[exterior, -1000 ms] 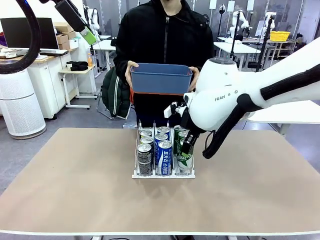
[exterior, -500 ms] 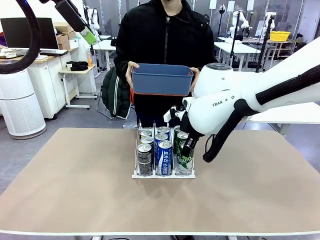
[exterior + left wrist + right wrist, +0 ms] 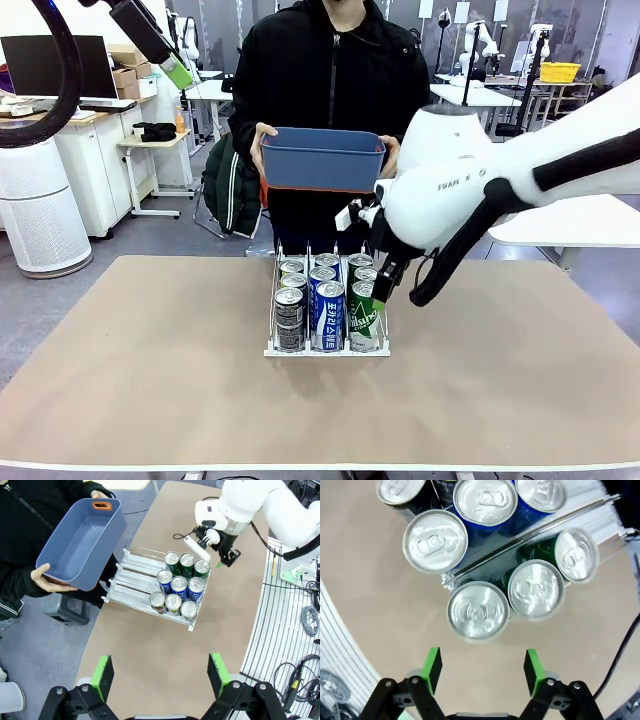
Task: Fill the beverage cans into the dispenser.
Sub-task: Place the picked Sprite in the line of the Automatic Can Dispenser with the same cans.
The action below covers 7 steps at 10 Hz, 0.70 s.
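Observation:
The dispenser (image 3: 276, 348) stands mid-table with its three lanes filled: black-grey beverage cans (image 3: 289, 310) on the left, blue ones (image 3: 328, 305) in the middle and green ones (image 3: 362, 305) on the right. My right gripper (image 3: 381, 291) hangs open just right of the front green can, touching nothing. From the right wrist the green cans (image 3: 478, 610) lie ahead of the open right gripper (image 3: 482, 667), with blue cans (image 3: 484, 500) beyond the wire. High above the table, my left gripper (image 3: 161, 675) is open and empty, looking down on the dispenser (image 3: 137, 572) and cans (image 3: 179, 584).
At the far side a person holds an empty dark blue bin (image 3: 322, 158) in both hands, also seen as the bin (image 3: 80, 545) from above. The tan table (image 3: 150, 370) has free room on both sides of the dispenser. Cables lie past the table edge (image 3: 300, 630).
My right gripper has opened, let go of the front green can and lifted up and to the right. The can now stands at the front of the right lane.

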### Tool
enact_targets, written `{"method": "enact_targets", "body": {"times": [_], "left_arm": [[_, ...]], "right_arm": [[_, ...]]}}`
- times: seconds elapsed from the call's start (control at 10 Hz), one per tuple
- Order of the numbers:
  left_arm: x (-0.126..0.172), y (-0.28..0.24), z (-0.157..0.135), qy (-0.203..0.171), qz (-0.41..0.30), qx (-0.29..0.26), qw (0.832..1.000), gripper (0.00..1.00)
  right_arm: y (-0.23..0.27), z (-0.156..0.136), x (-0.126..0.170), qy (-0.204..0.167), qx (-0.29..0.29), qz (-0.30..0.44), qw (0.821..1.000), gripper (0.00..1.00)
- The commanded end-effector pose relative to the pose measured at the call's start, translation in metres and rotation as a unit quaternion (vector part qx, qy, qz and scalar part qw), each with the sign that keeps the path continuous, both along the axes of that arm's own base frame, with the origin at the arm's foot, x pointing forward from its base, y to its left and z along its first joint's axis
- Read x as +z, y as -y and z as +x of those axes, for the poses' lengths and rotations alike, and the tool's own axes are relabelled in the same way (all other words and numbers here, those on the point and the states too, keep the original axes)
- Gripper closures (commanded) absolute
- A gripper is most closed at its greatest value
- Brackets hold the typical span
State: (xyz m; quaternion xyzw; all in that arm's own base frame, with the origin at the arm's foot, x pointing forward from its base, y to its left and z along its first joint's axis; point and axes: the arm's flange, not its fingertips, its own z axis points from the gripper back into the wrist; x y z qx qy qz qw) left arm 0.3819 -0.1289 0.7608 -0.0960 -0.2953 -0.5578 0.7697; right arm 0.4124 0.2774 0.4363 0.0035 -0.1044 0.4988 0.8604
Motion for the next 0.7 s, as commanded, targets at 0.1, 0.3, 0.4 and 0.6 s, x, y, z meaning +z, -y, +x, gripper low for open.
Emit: {"method": "enact_targets", "body": {"times": [0.1, 0.3, 0.4, 0.6], "left_arm": [[0.0, -0.001, -0.001, -0.001, -0.001, -0.001, 1.0, 0.0], [0.0, -0.001, -0.001, -0.001, -0.001, -0.001, 1.0, 0.0], [0.0, -0.001, -0.001, -0.001, -0.001, -0.001, 1.0, 0.0], [0.0, -0.001, -0.001, -0.001, -0.001, -0.001, 1.0, 0.0]], "right_arm": [[0.015, -0.015, 0.048, -0.028, -0.022, 0.054, 0.998, 0.0], [0.022, -0.022, 0.066, -0.028, -0.019, 0.085, 0.996, 0.0], [0.024, -0.026, 0.073, -0.024, -0.021, 0.096, 0.995, 0.0], [0.019, -0.022, 0.075, -0.018, -0.031, 0.079, 0.996, 0.0]]}}
